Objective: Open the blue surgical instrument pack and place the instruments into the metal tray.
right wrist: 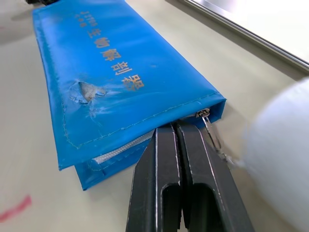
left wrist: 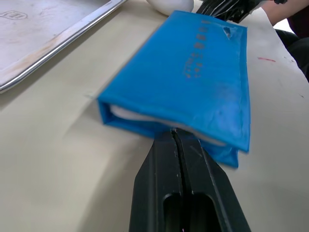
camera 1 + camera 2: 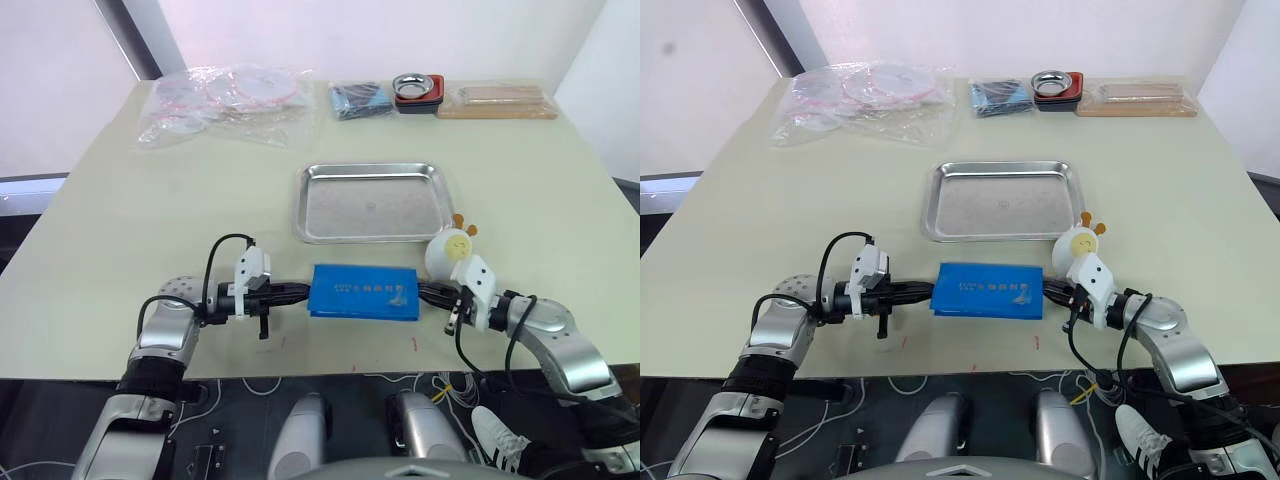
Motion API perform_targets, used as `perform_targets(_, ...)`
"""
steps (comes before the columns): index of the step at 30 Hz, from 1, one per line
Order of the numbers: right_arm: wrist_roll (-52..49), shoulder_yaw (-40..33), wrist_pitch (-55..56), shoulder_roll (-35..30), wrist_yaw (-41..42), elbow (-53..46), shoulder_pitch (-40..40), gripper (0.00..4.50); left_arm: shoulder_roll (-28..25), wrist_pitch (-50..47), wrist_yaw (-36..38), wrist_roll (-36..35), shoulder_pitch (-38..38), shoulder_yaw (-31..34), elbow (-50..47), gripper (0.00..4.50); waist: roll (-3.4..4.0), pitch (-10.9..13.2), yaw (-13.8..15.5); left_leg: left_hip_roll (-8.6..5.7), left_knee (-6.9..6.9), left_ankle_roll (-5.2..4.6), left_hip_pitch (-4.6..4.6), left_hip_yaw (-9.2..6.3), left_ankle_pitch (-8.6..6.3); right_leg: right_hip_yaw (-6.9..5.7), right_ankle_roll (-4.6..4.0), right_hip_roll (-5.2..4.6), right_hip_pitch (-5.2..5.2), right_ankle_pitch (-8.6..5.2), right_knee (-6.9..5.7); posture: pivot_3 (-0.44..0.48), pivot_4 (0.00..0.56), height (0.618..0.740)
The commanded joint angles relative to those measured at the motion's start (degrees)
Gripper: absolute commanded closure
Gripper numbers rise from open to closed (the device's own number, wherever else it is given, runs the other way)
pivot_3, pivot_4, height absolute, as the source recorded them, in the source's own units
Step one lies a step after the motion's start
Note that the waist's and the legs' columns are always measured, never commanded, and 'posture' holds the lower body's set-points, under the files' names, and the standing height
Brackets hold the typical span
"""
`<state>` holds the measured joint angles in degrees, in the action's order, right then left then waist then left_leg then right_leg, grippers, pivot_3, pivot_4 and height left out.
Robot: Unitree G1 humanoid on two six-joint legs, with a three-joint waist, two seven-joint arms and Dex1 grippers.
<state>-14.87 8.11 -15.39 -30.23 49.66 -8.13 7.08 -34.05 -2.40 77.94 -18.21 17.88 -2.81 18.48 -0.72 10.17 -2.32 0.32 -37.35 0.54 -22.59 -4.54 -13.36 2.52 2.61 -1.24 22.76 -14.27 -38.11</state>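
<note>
Table (image 3: 120, 200): blue surgical instrument pack (image 3: 364, 292) (folded), metal tray (image 3: 372, 232) at its 12 o'clock; left pincer (image 2: 176, 140) and right pincer (image 1: 176, 128) clenched at its ends.

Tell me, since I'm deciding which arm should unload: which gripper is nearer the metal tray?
Right. The right gripper sits at the blue surgical instrument pack's right end, just below the metal tray's near right corner. The left gripper is at the pack's left end, slightly farther.
</note>
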Motion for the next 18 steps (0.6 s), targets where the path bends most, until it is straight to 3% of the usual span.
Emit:
perform_targets(1, 0.2, 0.4, 1.5, 1.2, -0.1, -0.5, 1.8, 4.44, -0.8, -0.8, -0.5, -0.4, -1.1, 0.6, -1.5, 4.5, 0.0, 0.0, 0.0, 0.0, 0.0, 0.0, 0.0, 0.0, 0.0, 0.0, 0.0, 0.0, 0.0, 0.0, 0.0, 0.0, 0.15, 0.74)
perform_targets(10, 1.1, -0.1, 2.0, 1.8, -0.1, 0.5, 1.8, 4.44, -1.4, -1.3, -0.5, -0.7, -1.5, 1.1, -2.5, 4.5, 0.0, 0.0, 0.0, 0.01, 0.03, 0.0, 0.0, 0.03, 0.0, 0.04, -0.02, 0.02, 0.02, 0.0, 0.02, 0.0, 0.15, 0.74)
perform_targets(18, -2.4, -4.8, 2.2, -2.6, 2.8, -2.8, -1.9, 4.44, -4.5, -2.2, -0.5, -1.9, -1.0, 3.9, -1.4, 4.5, 0.02, 0.0, 0.1, 0.01, 0.04, 0.0, -0.04, 0.02, 0.0, 0.03, -0.01, 0.02, 0.02, 0.0, 0.04, 0.0, 0.15, 0.74)
